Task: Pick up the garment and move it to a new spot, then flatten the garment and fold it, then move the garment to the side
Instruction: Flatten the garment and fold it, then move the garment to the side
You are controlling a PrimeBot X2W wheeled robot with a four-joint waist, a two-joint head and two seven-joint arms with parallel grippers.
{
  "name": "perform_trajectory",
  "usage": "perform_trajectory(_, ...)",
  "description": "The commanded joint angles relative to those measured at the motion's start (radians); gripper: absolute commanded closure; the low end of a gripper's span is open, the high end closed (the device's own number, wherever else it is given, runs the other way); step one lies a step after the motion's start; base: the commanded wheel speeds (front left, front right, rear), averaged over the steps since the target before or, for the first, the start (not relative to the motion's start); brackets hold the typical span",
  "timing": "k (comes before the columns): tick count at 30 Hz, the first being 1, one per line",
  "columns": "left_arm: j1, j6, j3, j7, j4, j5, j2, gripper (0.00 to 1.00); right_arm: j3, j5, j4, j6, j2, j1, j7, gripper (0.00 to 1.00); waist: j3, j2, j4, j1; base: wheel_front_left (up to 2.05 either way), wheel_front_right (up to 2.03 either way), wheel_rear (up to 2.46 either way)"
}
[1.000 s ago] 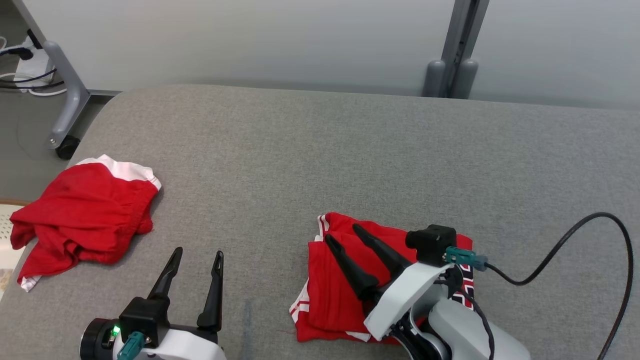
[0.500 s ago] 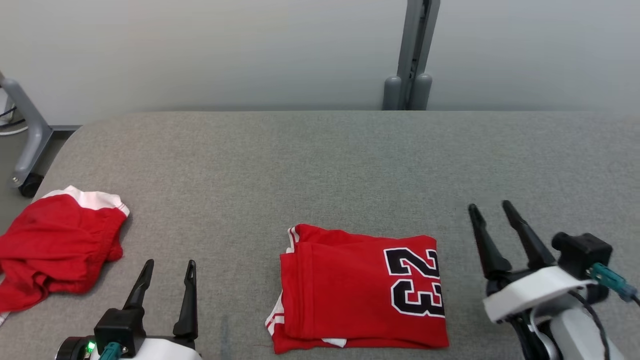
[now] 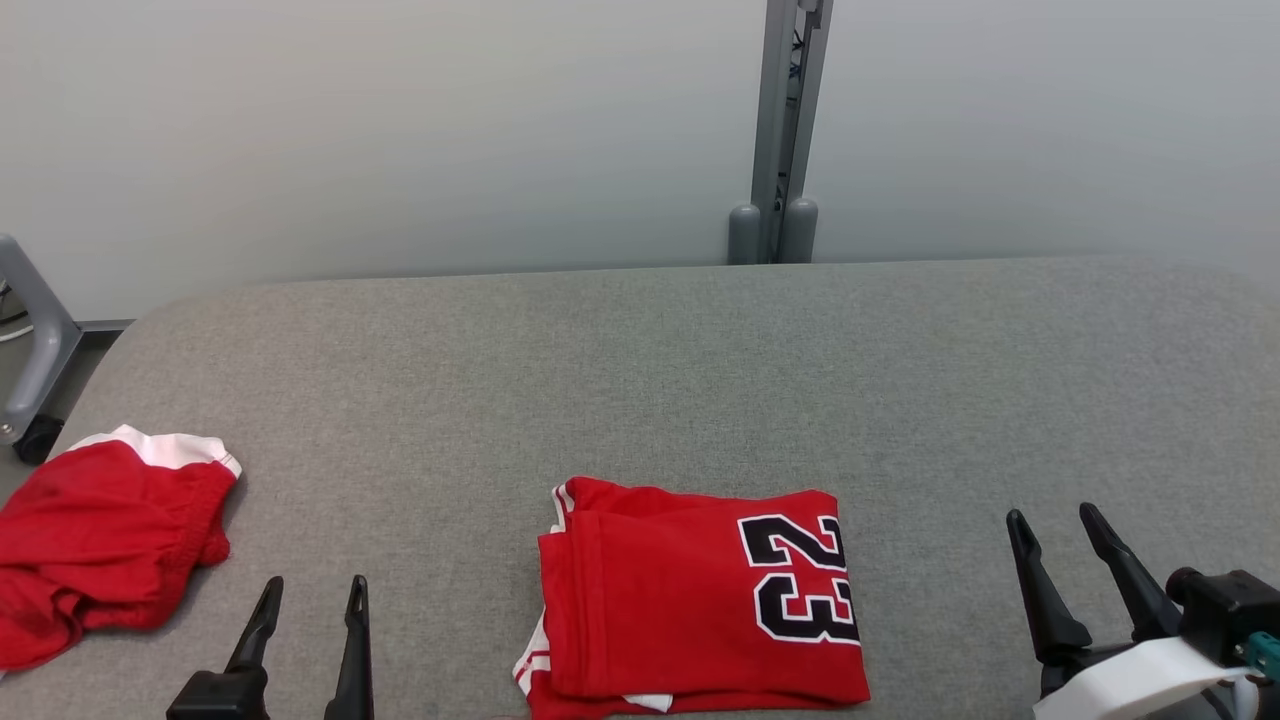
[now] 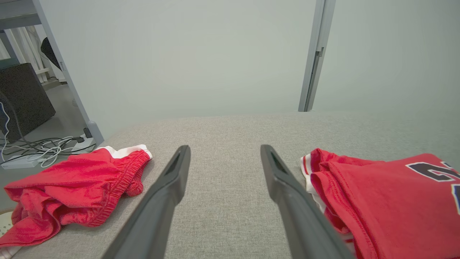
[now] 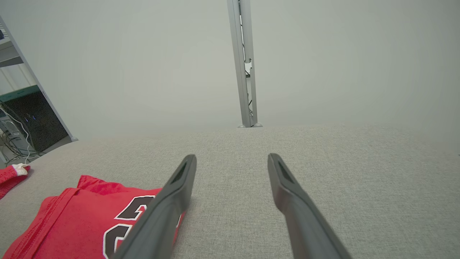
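Observation:
The garment [image 3: 690, 610] is a red jersey with a black "23", folded into a neat rectangle near the table's front edge. It also shows in the left wrist view [image 4: 377, 194] and the right wrist view [image 5: 72, 223]. My left gripper [image 3: 316, 582] stands open to its left, above bare table, with nothing between its fingers [image 4: 224, 147]. To the jersey's right my right gripper [image 3: 1051, 512] is open and empty as well, clear of the cloth [image 5: 231, 156].
A crumpled red garment with a white band [image 3: 100, 530] lies at the table's left edge [image 4: 72, 183]. The grey padded table [image 3: 640, 380] stretches back to a pale wall with a grey post [image 3: 780, 130]. A grey wheeled leg [image 3: 30, 370] stands off the left side.
My right gripper has lifted off the folded jersey and swung to its right, leaving it lying flat. The head camera has tilted up, so the whole picture has shifted.

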Motion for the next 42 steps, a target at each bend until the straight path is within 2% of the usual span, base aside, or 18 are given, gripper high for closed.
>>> perform_trajectory(1, 0.012, 0.007, 0.002, 0.006, -0.006, -0.005, 0.008, 0.00, -0.012, -0.012, -0.019, 0.000, 0.002, 0.022, 0.012, 0.00, -0.009, 0.0000, 0.003, 0.0000, 0.00, 0.00, 0.00)
perform_trajectory(11, 0.056, 0.010, -0.001, 0.014, -0.022, -0.011, 0.032, 0.00, -0.051, -0.043, -0.095, 0.000, 0.025, 0.101, 0.064, 0.00, -0.049, 0.0000, 0.009, 0.0000, 0.00, 0.00, 0.00)
perform_trajectory(29, 0.051, -0.006, -0.019, 0.022, -0.041, -0.020, 0.044, 0.00, -0.078, -0.059, -0.133, 0.000, 0.042, 0.131, 0.102, 0.00, -0.059, 0.0000, 0.014, 0.0000, 0.00, 0.00, 0.00)
perform_trajectory(36, 0.022, -0.013, -0.028, 0.023, -0.039, -0.013, 0.043, 0.00, -0.087, -0.050, -0.094, 0.000, 0.041, 0.116, 0.098, 0.00, -0.044, 0.0000, 0.039, 0.0000, 0.00, 0.00, 0.00)
perform_trajectory(40, -0.013, -0.026, -0.041, 0.023, -0.034, -0.003, 0.038, 0.00, -0.079, -0.034, -0.022, 0.000, 0.039, 0.090, 0.082, 0.00, -0.027, 0.0000, 0.087, 0.0000, 0.00, 0.00, 0.00)
perform_trajectory(42, -0.046, -0.037, -0.053, 0.024, -0.029, 0.006, 0.033, 0.00, -0.061, -0.021, 0.057, 0.000, 0.043, 0.066, 0.064, 0.00, -0.012, 0.0000, 0.135, 0.0000, 0.00, 0.00, 0.00)
